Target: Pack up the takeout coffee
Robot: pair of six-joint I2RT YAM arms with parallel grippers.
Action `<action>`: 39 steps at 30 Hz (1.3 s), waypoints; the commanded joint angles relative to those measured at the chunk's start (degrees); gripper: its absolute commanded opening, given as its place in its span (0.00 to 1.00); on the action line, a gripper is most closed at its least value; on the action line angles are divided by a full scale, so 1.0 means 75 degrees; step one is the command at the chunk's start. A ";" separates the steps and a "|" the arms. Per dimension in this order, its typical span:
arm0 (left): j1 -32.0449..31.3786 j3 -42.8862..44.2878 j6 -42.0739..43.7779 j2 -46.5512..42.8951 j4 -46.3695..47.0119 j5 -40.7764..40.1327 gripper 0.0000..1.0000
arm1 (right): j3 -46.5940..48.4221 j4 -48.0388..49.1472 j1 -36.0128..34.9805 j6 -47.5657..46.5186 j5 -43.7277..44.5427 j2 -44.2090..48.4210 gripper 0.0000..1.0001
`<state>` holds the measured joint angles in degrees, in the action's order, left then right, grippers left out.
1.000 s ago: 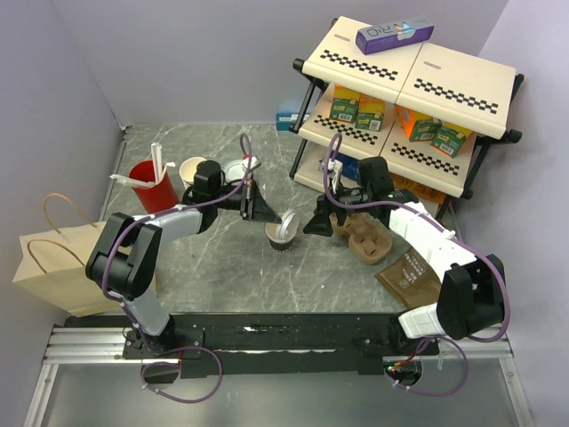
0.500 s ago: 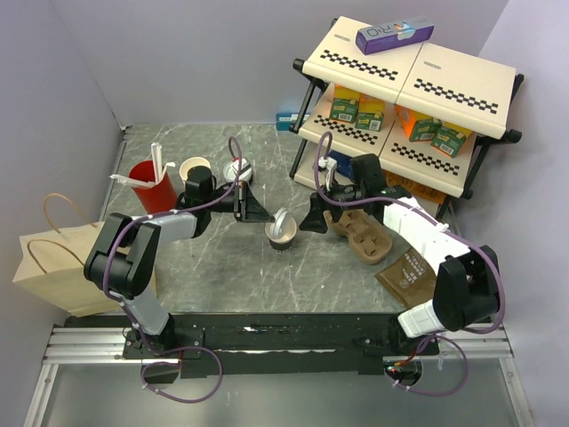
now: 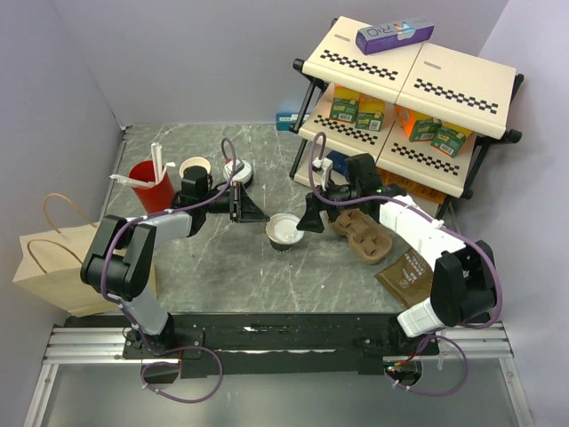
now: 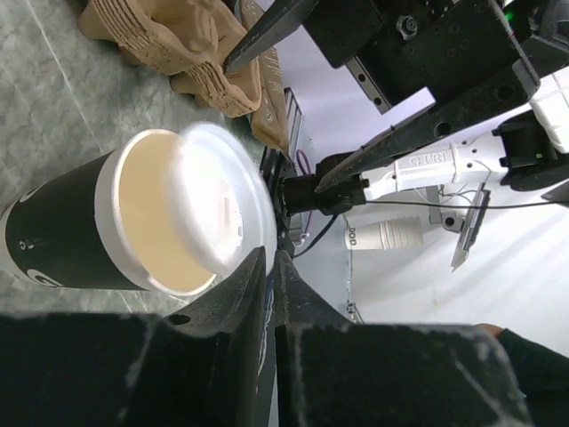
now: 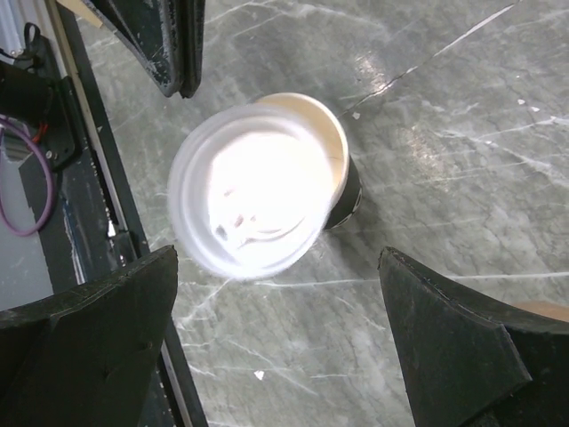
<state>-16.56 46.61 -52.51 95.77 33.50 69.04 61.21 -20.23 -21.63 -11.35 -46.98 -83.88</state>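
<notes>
Withdrawn leftward since the earlier frame, your left gripper (image 3: 258,213) stands just beside the takeout coffee (image 3: 284,237), jaws parted by only a slit and empty. Your right gripper (image 3: 308,220) has closed in from the other side, jaws spread wide, holding nothing. The cup stands upright on the table (image 3: 222,267) between the two tools. Its white lid (image 5: 253,200) lies off-centre on the dark body, leaving a crescent of cream rim exposed; it looks released but not yet pressed home. The right jaws probably flank it to steady or seat it.
</notes>
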 commanded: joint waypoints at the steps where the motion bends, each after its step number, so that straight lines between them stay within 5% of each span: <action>1: 0.0040 0.0090 0.0497 -0.0382 -0.0398 -0.0111 0.15 | 0.0428 0.0213 -0.0081 0.0049 0.0088 -0.0160 1.00; 6: 0.0075 0.0323 0.1209 -0.0464 -0.0996 -0.0123 0.18 | 0.0487 0.0201 -0.0105 0.0049 0.0100 -0.0266 1.00; 11: 0.0075 0.0968 0.2944 -0.0687 -0.3124 -0.0216 0.20 | 0.0534 -0.0114 -0.0128 -0.0581 -0.0064 0.0131 0.99; 15: 0.0075 0.1833 0.4921 -0.0851 -0.4956 -0.0439 0.23 | 0.0417 -0.0899 -0.0105 -0.2020 0.0274 0.0845 0.99; 25: 0.0075 0.2586 0.6766 -0.1249 -0.6691 -0.1575 0.26 | -0.1269 -0.1417 -0.1180 -0.5503 0.1376 0.3026 0.95; 32: 0.0133 0.2914 0.7598 -0.1402 -0.7372 -0.1915 0.27 | -0.1493 -0.1616 -0.2143 -0.7963 0.1856 0.2793 0.70; 39: 0.0309 0.3008 0.7623 -0.1565 -0.7443 -0.1998 0.27 | -0.2150 -0.0385 -0.2565 -0.8798 0.2268 0.2746 0.62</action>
<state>-15.14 66.96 2.59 86.65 -21.50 54.48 45.43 -28.21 -39.59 -69.43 -31.03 -63.00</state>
